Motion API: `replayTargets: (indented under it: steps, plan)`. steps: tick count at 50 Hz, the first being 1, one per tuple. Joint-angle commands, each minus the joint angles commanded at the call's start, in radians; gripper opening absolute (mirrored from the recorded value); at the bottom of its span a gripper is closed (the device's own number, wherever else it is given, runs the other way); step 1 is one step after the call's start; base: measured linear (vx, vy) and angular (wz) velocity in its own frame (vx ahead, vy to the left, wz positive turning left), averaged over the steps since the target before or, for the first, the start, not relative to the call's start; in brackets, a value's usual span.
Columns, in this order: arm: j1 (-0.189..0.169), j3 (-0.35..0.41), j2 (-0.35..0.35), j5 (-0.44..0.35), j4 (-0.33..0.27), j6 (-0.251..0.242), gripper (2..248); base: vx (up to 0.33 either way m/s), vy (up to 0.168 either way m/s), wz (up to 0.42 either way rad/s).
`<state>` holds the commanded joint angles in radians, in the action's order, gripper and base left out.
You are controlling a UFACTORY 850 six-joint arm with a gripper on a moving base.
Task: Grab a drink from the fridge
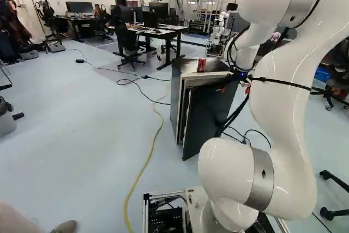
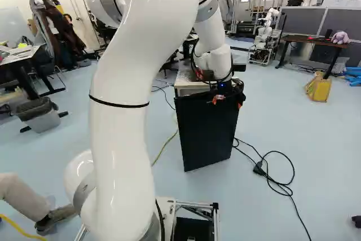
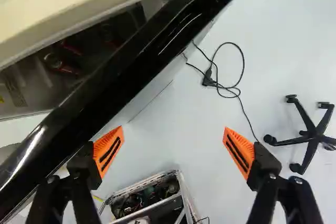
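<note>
Plainly, red cans [image 3: 60, 65] show inside a fridge [image 1: 176, 99] with its door ajar

The cans lie in the dark gap between the fridge's pale rim and its black door [image 2: 206, 134]; how many there are is too dim to tell. Another red can [image 1: 202, 65] stands upright on the fridge top, near its front.

The gripper [image 2: 229, 101] is at the door's upper part, its two fingers spread wide with nothing grasped. In the wrist view, one orange pad [image 3: 108, 151] sits just beside the door's glossy edge, the other well apart from it over the floor [image 3: 173, 114]; whether that nearer finger touches the door cannot be told.

On the floor beside the fridge lies a looped black cable [image 2: 274, 183]; a yellow cable [image 1: 143, 174] runs along its other side. Farther back stand desks [image 1: 158, 34] and another robot [image 2: 264, 35].
</note>
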<state>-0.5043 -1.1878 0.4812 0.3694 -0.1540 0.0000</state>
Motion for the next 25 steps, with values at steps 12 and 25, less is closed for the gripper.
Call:
replayTargets:
  steps: [12, 25]
  plan:
    - [0.014, 0.0, 0.0, -0.011, 0.0, 0.0, 247, 0.0, 0.0, 0.0]
    - [0.029, 0.0, 0.0, -0.022, 0.0, 0.0, 247, 0.0, 0.0, 0.0]
